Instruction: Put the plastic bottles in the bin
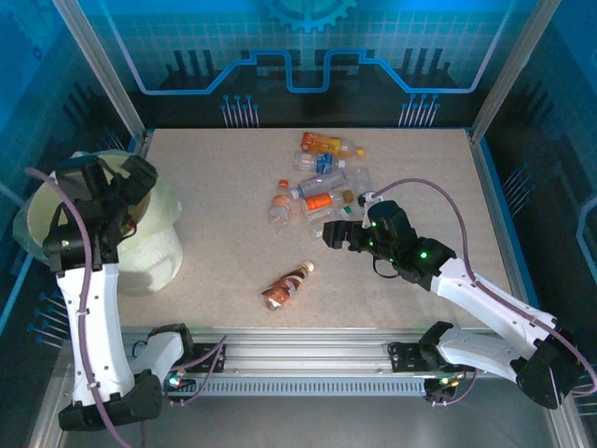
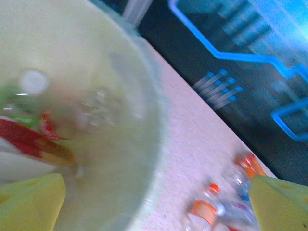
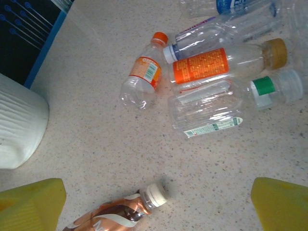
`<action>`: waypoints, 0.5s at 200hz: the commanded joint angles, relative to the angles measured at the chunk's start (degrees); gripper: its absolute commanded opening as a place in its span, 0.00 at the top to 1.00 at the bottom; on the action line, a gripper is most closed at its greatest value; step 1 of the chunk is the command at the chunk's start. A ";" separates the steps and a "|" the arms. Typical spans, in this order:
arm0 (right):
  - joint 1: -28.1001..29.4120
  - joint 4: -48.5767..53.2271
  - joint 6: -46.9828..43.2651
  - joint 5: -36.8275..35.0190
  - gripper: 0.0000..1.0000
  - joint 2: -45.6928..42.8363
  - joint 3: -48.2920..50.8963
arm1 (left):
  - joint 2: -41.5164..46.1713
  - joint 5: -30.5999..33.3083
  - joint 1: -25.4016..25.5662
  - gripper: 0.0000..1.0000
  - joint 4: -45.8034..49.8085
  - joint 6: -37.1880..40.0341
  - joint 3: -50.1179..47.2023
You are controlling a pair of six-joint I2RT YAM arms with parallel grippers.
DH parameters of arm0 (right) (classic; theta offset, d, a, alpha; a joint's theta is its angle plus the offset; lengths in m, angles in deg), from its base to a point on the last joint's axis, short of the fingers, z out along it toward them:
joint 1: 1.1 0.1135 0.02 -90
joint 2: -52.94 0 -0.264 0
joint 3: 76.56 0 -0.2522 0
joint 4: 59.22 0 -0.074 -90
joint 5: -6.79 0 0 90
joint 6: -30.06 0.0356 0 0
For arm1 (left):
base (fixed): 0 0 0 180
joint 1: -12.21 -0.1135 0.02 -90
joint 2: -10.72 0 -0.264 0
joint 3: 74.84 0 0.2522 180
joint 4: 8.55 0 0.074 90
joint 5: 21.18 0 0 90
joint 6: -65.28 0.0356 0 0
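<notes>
The bin (image 1: pixel 157 250), a pale cream bucket, stands at the table's left edge. My left gripper (image 1: pixel 119 191) hangs open over its mouth with nothing between the fingers. In the left wrist view the bin's rim (image 2: pixel 155 154) curves past, and bottles with red and green labels (image 2: pixel 26 137) lie inside. Several plastic bottles (image 1: pixel 322 182) lie clustered at the table's back middle. A crushed brown-labelled bottle (image 1: pixel 286 286) lies alone nearer the front. My right gripper (image 1: pixel 338 233) is open, well above the table beside the cluster. Its wrist view shows the brown bottle (image 3: pixel 113 214) well away from the open right gripper (image 3: pixel 156 206).
The right wrist view shows an orange-labelled small bottle (image 3: pixel 142 72), an orange-labelled one with a brown cap (image 3: pixel 226 60) and a clear crushed one with a green band (image 3: pixel 211 113). The bin's ribbed wall (image 3: pixel 19 125) sits at the left. Metal frame posts ring the table.
</notes>
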 commanded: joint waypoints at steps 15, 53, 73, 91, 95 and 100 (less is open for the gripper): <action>0.74 4.89 3.63 -7.22 0.00 -0.80 -0.32 | 0.58 -8.62 12.80 0.01 -5.96 3.08 -2.88; 0.05 8.74 7.30 -11.27 0.00 -1.58 0.17 | -2.13 -6.10 28.36 0.01 -4.69 4.93 -8.65; -0.34 9.22 8.34 -11.89 0.00 -2.51 0.89 | -4.41 -5.28 35.48 0.01 -3.66 5.93 -13.01; -0.70 9.47 8.91 -12.47 0.00 -3.18 1.35 | -7.85 -3.62 42.70 0.01 -3.13 6.09 -15.81; -0.84 9.55 9.06 -12.55 0.00 -3.27 1.38 | -8.94 -2.41 44.45 0.01 -2.95 5.96 -16.20; -0.91 9.63 9.08 -12.65 0.00 -3.36 1.45 | -10.05 -1.08 46.67 0.01 -3.00 5.83 -16.76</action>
